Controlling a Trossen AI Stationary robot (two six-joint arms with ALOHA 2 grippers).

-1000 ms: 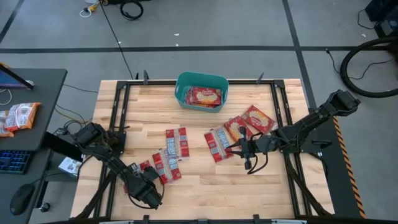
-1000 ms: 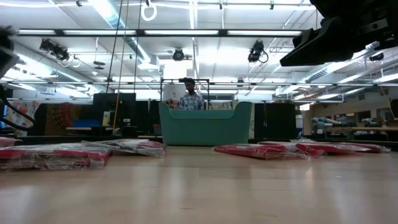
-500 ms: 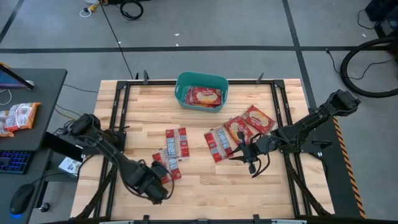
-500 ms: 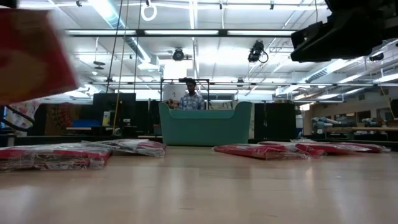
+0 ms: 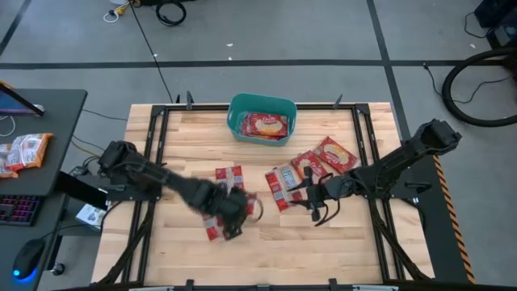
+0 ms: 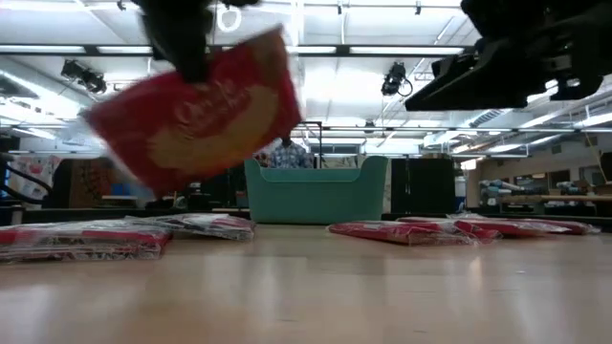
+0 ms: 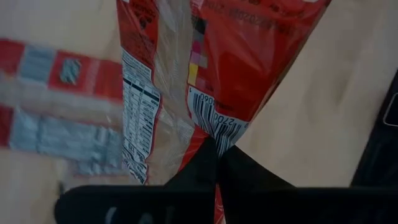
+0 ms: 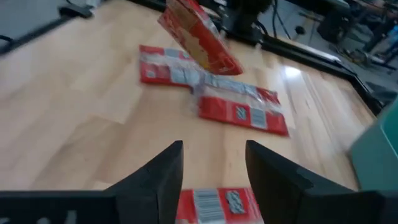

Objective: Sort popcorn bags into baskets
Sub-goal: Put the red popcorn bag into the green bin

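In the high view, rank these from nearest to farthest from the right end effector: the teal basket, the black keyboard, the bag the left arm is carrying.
From the right end effector:
1. The carried popcorn bag, toward the left arm, mid-table.
2. The teal basket, at the table's far edge.
3. The black keyboard, off the table on the side desk.

Two dark jointed arms (matte black fingers (image 8: 155, 180))

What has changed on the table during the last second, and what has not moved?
The left claw, shut on a popcorn bag, swung from the table's near left corner toward the middle and lifted the bag clear of the wood. The right claw, open, shifted only slightly above the packets on its side. The teal basket and the bags lying flat kept their places.
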